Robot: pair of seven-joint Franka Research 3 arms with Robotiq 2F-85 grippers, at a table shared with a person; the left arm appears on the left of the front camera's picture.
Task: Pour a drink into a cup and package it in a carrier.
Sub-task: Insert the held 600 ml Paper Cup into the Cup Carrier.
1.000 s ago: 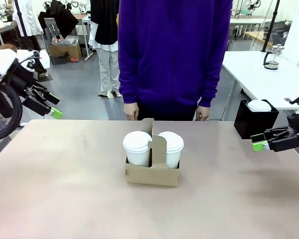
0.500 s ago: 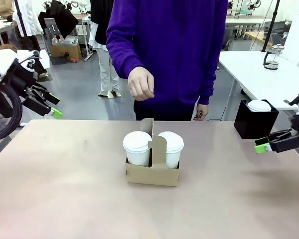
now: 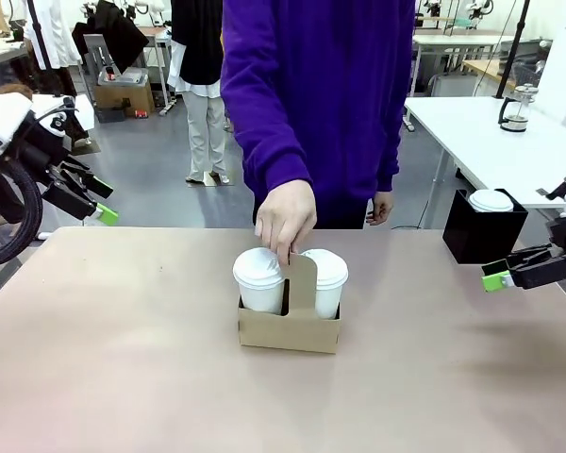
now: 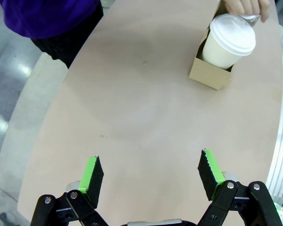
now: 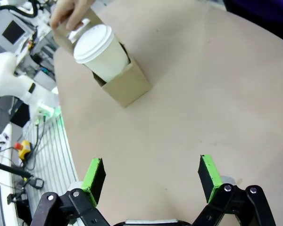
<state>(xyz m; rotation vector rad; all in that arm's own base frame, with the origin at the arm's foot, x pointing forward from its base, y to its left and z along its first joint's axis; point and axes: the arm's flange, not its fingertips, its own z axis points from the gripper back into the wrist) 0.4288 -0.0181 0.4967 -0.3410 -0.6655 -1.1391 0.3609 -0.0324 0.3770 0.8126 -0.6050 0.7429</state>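
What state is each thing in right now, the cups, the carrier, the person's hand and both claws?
Left cup: lidded, upright in carrier.
Right cup: lidded, upright in carrier.
Carrier: on table, both cups loaded.
Person's hand: at the carrier's handle tab.
Left claw: open, empty.
Right claw: open, empty.

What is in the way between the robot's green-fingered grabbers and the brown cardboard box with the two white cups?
Bare table lies between each open gripper (left gripper, right gripper) and the brown cardboard carrier. But the person's hand grips its handle, above the lidded white paper cups.
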